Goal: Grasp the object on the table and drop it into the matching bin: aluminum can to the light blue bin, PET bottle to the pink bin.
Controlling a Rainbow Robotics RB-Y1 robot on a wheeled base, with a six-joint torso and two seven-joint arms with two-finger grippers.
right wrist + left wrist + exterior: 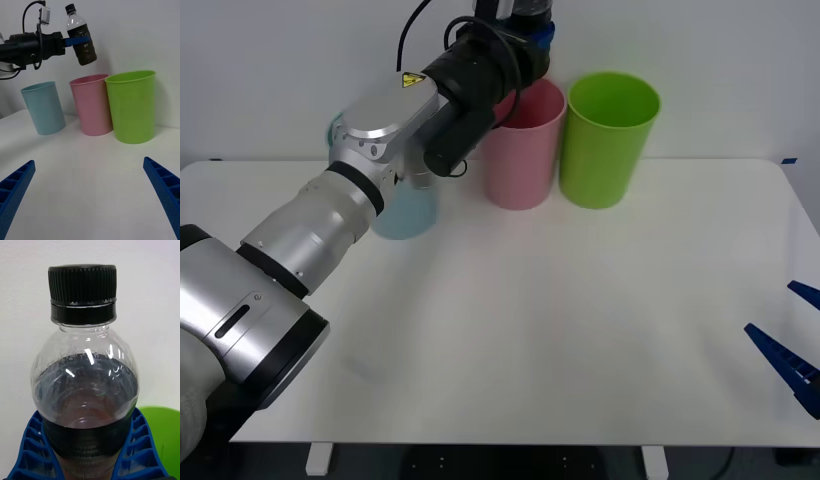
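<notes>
Glossy dark PET bottle point(81, 35) with ribbed black cap clamped by left tool point(79, 39) at upper left, above smooth tapered pink bin point(93, 105), right tool point(90, 195) spread wide over white worktop point(86, 172) at lower frame

On my left arm I see a yellow warning sticker point(413, 79); the white print on the PET bottle point(83, 43) is unreadable.

The PET bottle point(84, 390) is glossy clear plastic with a ribbed matt black cap point(82, 287). Ribbed blue plastic fingers point(138, 450) clamp it. The pink bin point(92, 105) and light blue bin point(43, 108) are smooth plastic; the desk point(560, 330) is matt white
</notes>
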